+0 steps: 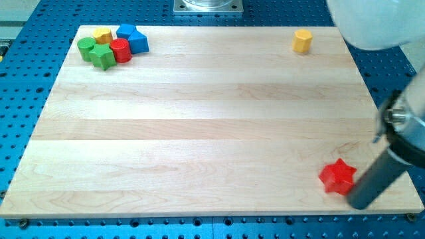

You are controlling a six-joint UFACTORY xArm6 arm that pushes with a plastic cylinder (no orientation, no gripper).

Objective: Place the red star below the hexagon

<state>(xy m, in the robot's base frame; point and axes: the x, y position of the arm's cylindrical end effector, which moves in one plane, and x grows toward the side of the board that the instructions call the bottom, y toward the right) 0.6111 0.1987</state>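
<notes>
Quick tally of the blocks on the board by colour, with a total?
Red: 2, star and cylinder
Yellow: 2, hexagon and block
Green: 2
Blue: 2
Total: 8

Bright, even light is falling from overhead onto the pale wooden desk (199, 119), washing its grain out a little toward the middle. Shadows are staying short and soft: the red star-shaped block (337, 176) is casting only a thin dark edge beneath itself, and the yellow hexagonal block (303, 41) is doing the same. My dark rod is blurring badly along its length, being in motion, so my tip (358, 201) is showing only as a smeared dark end just right of the star. The white arm housing (372, 23) at the view's top right is glaring, overexposed and out of focus.
</notes>
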